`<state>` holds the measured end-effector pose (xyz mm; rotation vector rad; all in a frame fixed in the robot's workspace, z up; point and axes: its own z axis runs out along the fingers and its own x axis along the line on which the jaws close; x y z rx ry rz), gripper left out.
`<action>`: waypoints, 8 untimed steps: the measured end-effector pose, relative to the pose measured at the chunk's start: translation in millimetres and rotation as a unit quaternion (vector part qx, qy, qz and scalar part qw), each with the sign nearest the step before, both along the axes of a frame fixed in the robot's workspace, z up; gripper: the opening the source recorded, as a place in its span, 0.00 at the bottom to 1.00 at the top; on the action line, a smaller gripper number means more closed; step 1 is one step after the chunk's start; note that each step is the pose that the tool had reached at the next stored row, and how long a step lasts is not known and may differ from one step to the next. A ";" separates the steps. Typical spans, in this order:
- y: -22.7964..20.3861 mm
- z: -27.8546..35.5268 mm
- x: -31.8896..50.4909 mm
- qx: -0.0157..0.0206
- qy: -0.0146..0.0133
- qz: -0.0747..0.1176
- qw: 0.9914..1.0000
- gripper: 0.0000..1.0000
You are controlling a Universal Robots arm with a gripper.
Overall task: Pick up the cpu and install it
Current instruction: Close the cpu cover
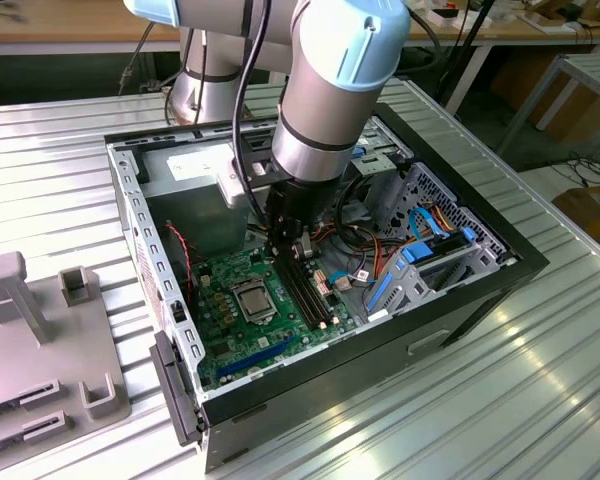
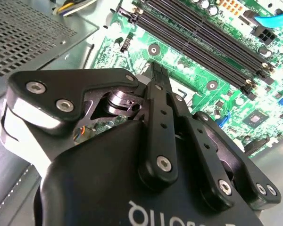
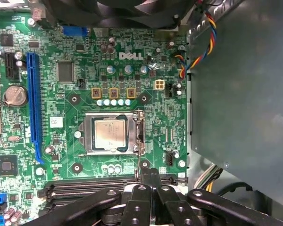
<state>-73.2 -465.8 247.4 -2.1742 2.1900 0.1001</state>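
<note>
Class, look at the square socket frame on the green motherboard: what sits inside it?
Inside the socket frame lies the cpu, its dull silver top facing up, flat within the metal bracket. The socket's contacts beneath the chip are covered. The gripper is nearby, its fingertips together over the memory slots.

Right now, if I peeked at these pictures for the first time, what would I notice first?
Probably the big silver and light-blue robot arm reaching down into the open computer case on the metal table. Inside lies a bright green board, and in its middle the cpu, a small silver-grey square, sits in its socket. The black pincer hangs beside the socket, its fingers together, holding nothing.
</note>
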 end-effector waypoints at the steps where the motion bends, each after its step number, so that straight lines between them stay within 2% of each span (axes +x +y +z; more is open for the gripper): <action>1: 0.0 -0.2 0.0 -0.001 0.000 0.001 1.000 0.11; 8: 0.3 -5.1 -0.2 -0.002 0.000 0.006 1.000 0.11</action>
